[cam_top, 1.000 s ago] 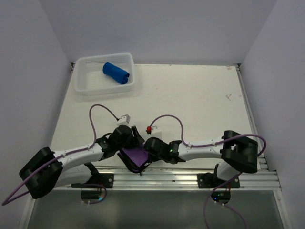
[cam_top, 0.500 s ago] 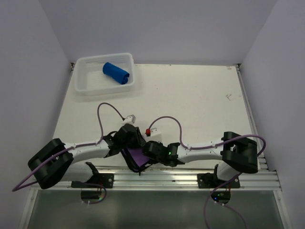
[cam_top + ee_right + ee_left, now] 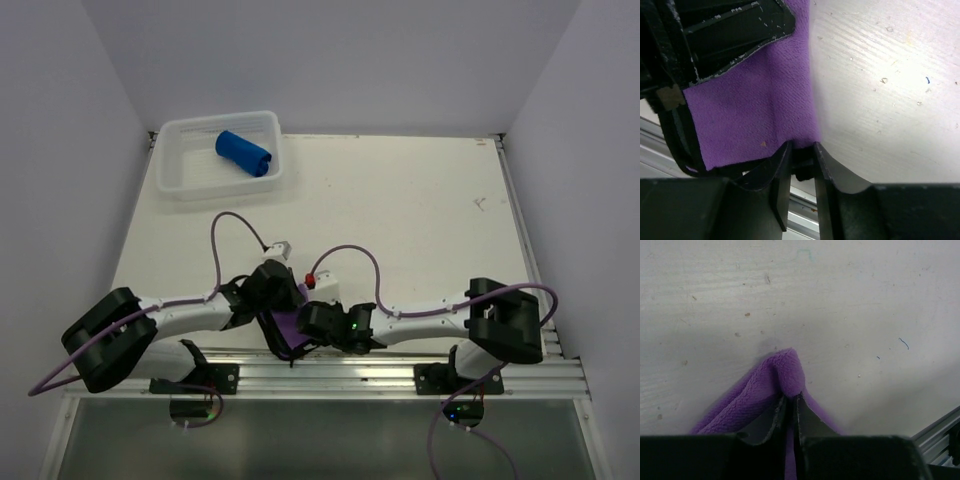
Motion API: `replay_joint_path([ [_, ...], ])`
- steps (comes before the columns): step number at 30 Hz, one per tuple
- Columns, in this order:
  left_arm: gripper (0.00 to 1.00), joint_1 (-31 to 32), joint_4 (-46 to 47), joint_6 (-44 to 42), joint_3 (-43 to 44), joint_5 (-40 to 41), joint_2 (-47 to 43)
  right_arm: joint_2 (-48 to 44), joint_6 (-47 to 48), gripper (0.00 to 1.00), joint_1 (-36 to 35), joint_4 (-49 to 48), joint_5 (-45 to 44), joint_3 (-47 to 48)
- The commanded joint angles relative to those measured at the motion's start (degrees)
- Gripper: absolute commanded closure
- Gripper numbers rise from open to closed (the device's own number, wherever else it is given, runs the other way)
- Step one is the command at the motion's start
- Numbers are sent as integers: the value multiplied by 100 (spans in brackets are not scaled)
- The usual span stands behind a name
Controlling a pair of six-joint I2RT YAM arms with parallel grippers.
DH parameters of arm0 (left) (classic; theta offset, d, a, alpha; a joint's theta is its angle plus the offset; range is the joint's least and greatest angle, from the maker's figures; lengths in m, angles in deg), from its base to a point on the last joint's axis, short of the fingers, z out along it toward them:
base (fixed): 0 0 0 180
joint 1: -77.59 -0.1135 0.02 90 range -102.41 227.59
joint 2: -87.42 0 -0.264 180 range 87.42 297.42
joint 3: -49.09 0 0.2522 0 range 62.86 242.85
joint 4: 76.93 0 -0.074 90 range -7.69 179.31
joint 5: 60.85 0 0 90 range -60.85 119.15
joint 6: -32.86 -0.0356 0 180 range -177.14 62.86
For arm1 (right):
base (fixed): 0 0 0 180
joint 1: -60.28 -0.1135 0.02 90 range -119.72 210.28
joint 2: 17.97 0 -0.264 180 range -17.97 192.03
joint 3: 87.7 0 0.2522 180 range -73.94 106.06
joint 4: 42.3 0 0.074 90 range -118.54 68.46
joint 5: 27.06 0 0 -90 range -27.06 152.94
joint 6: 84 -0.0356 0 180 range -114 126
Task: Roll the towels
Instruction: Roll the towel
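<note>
The light purple towel (image 3: 287, 328) with a dark edge lies at the table's near edge between both grippers. My left gripper (image 3: 283, 300) is shut on a pinched-up fold of the purple towel (image 3: 775, 385). My right gripper (image 3: 308, 325) is slightly open around the dark edge of the purple towel (image 3: 755, 125) at its near corner. The left gripper's fingers (image 3: 735, 35) show at the top of the right wrist view. The royal blue towel (image 3: 244, 153) lies rolled inside the white mesh basket (image 3: 190, 178) at the back left.
An aluminium rail (image 3: 400, 368) runs along the table's near edge just below the towel. A small red and white object (image 3: 316, 277) on a purple cable sits just behind the grippers. White walls stand at the left, back and right.
The left gripper has drawn closer to the right one over the purple towel. The left gripper has shifted right and the right gripper has hardly moved.
</note>
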Motion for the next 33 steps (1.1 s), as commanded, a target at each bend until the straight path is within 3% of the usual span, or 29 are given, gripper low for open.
replay_joint_path([
  [1, 92, 11, 471, -486, 16, 388, 49, -411, -209, 71, -54, 265, -139, -74],
  [8, 98, 11, 1043, -425, -274, 407, 137, -1685, -244, 63, 95, -410, -78, -697],
  [14, 100, 20, 1447, -310, -625, 327, 14, -2310, -367, 53, 1060, -1860, 1195, -1664],
  [17, 100, 29, 1536, -284, -722, 318, -30, -2258, -595, 48, 1439, -2564, 1723, -2043],
  [25, 100, 73, 1676, -223, -924, 345, -161, -1248, -1158, 47, 1748, -4190, 2734, -2351],
  [33, 100, 90, 1685, -196, -1047, 371, -267, -878, -1290, 53, 1757, -4358, 2753, -2456],
])
